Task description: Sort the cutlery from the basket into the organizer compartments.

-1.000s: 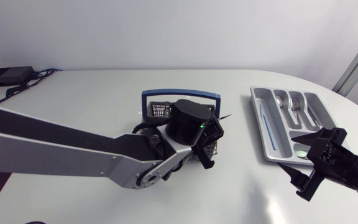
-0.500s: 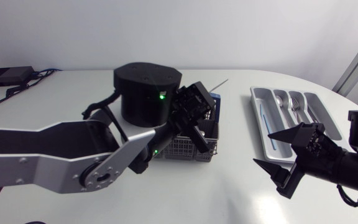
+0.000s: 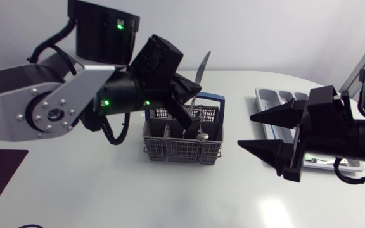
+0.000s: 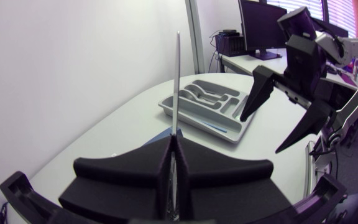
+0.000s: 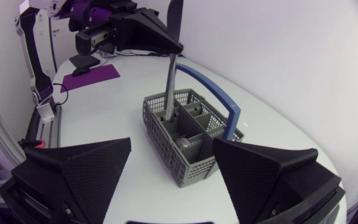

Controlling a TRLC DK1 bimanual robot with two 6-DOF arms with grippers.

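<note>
The left gripper [image 4: 174,142] is clamping a table knife [image 4: 177,81] edge-on between its closed fingers. It is holding the knife high and nearly upright, blade pointing up and handle end hanging down toward the cutlery basket [image 3: 182,151] in the middle of the table. Holding it upright is likely helping the knife come clear of the basket's grid without snagging.

The right gripper [image 3: 244,130] is hovering just right of the basket, empty, its fingers spread wide and aiming at it. It is probably standing ready to receive the knife, since the organizer [image 4: 194,119] is lying on the right side of the table, behind it.

I am counting one knife in hand, one basket, one organizer and two grippers. One spoon [image 3: 201,135] is showing in the basket. Spoons are sitting in the organizer too, number unclear.
</note>
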